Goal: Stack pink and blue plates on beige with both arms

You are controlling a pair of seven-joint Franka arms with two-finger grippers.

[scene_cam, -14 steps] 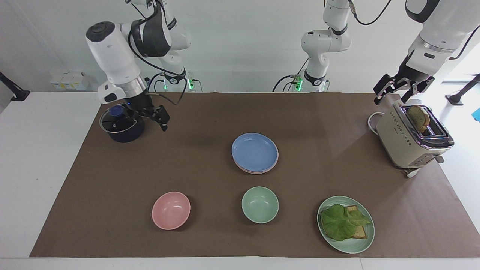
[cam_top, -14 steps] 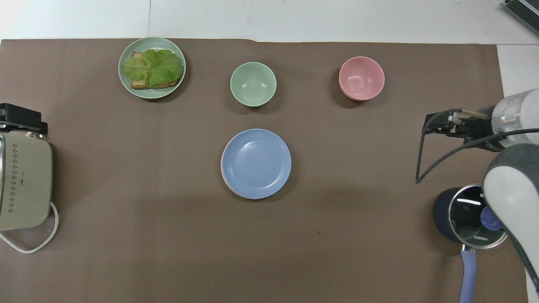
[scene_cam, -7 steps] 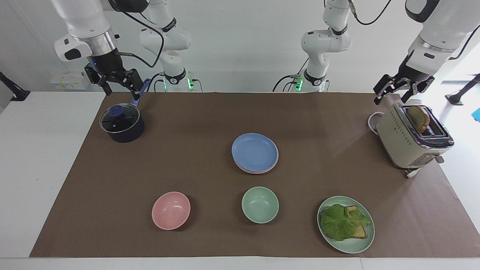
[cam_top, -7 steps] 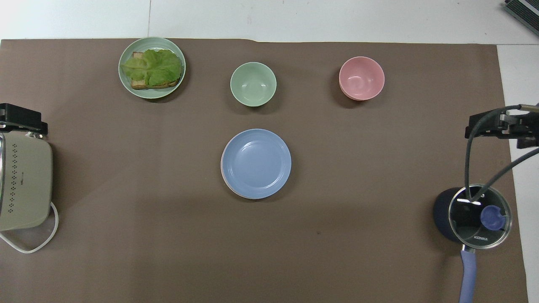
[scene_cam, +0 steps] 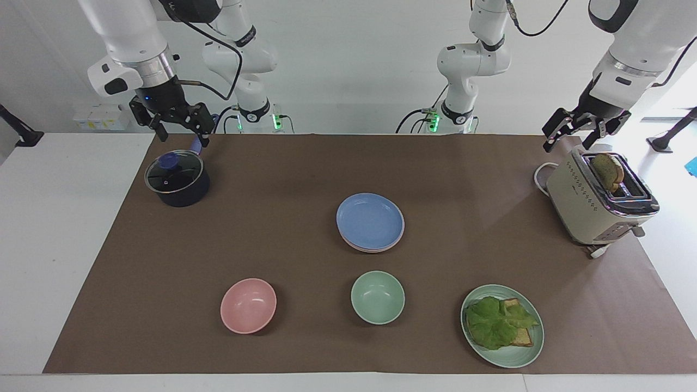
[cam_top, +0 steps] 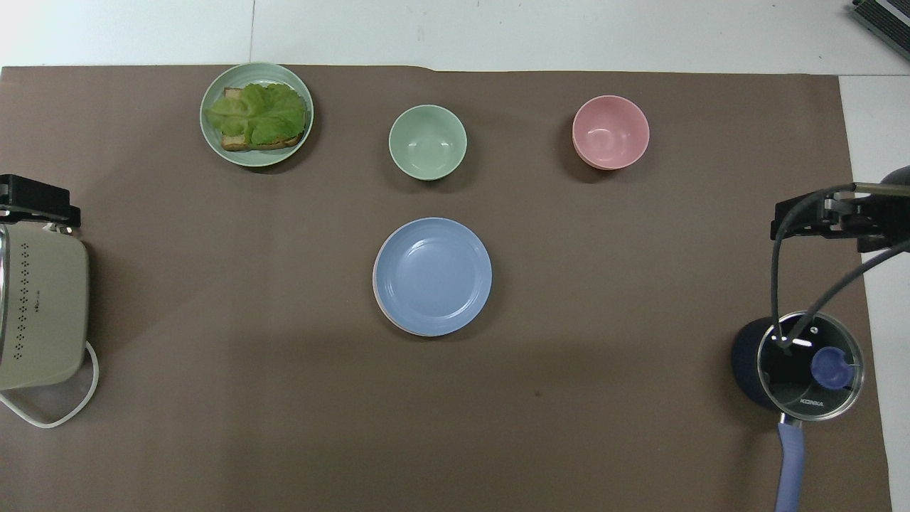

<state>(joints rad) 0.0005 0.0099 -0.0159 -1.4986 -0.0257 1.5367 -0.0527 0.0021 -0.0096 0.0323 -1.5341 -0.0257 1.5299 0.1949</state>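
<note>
The blue plate [scene_cam: 370,219] [cam_top: 432,276] lies at the middle of the mat, on top of a stack. A thin rim of the pink plate [scene_cam: 377,250] shows just under it. The beige plate is hidden beneath them. My right gripper [scene_cam: 184,139] [cam_top: 807,217] hangs open and empty in the air over the mat's edge by the dark pot. My left gripper [scene_cam: 566,146] [cam_top: 35,200] is open and empty too, raised over the toaster's end of the table. Both are well away from the stack.
A dark pot [scene_cam: 176,182] with a glass lid stands at the right arm's end. A beige toaster [scene_cam: 591,209] holding bread stands at the left arm's end. Farthest from the robots are a pink bowl [scene_cam: 248,305], a green bowl [scene_cam: 378,297] and a green plate [scene_cam: 514,359] with lettuce and bread.
My right gripper rose from already high up to still higher over the mat's edge, then settled slightly lower and toward the middle. The left arm and the plates stayed still.
</note>
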